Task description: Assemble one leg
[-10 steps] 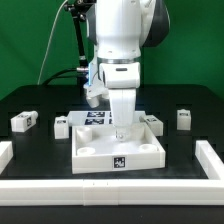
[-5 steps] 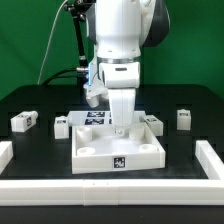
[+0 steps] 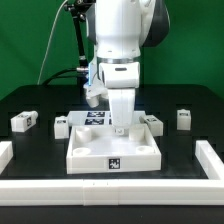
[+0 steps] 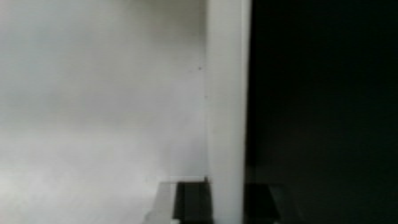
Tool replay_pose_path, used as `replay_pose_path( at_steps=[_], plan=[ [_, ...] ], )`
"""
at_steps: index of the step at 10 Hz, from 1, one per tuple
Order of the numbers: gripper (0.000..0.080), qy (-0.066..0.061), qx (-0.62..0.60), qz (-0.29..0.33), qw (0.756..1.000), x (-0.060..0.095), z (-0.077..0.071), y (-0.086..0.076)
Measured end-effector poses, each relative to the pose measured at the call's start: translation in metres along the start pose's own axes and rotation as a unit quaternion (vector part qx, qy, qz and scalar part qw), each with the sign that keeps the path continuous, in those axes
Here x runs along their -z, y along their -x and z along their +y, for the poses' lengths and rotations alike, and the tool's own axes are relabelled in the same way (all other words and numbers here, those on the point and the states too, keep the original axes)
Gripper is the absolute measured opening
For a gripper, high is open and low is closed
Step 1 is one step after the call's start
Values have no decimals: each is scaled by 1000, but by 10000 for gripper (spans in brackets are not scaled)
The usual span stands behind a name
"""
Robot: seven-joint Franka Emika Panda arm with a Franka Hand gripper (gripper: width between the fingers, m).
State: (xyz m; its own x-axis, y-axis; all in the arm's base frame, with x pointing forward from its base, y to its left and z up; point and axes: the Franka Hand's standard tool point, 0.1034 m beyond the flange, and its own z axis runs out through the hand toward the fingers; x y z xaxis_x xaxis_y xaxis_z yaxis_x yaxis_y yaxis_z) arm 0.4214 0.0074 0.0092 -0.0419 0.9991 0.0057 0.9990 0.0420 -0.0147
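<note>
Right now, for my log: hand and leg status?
Hand low over tabletop, shut on something. Leg upright in the tabletop, gripped. Nothing seen in the way.

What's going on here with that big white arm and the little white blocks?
The robot arm's gripper sits low over the square white tabletop. Four small legs lie loose on the black table: two on the exterior view's left and two on its right. None looks fitted yet. What the gripper is closed on cannot be told; the wrist view is only a blurred white surface.
</note>
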Motion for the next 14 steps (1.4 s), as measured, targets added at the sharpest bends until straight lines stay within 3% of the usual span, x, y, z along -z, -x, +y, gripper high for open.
replay_pose_path(
  at_steps=[3,4,7,9,11,14],
  plan=[
    [58,0,0,0,1000,0,0,0],
    [58,2,-14,2,1000,0,5,-8],
    [58,15,-21,11,1000,1,36,-40],
    [58,15,-21,13,1000,1,53,-55],
    [58,25,-34,17,999,2,74,-69],
    [58,25,-36,17,999,2,84,-71]
  ],
)
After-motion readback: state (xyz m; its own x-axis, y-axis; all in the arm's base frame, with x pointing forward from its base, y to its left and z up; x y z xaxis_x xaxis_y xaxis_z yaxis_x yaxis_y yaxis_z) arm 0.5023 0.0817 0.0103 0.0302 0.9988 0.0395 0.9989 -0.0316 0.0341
